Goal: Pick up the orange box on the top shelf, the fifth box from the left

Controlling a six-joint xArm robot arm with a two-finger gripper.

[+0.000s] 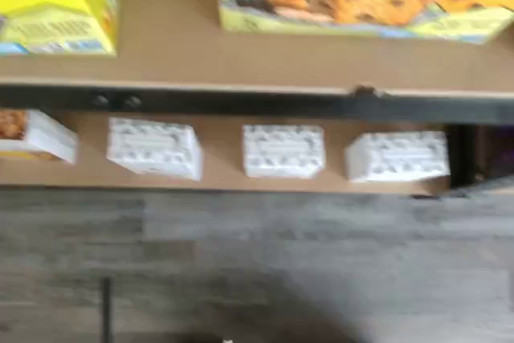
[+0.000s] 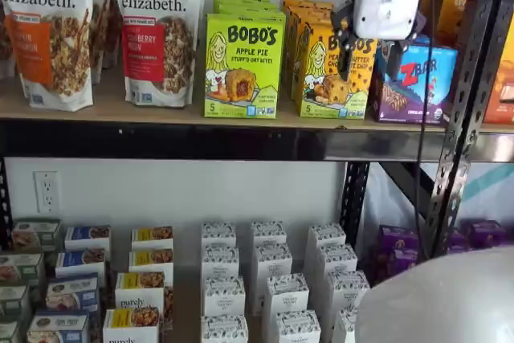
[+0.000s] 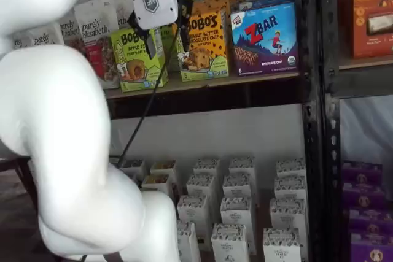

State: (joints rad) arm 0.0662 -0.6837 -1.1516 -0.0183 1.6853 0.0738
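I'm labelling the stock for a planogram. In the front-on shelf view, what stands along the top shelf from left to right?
Two Purely Elizabeth granola bags → lime-green Bobo's Apple Pie box → the orange box, partly behind the end effector → blue ZBar box.

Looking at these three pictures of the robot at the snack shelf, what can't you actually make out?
- The orange box: in both shelf views the hand covers part of its front.
- The hand's fingers: against the bright packaging, the exact gap can't be made out.
- The small white boxes: wrist view too blurred to read them.
- The ZBar box: in a shelf view a black upright cuts off its right edge.
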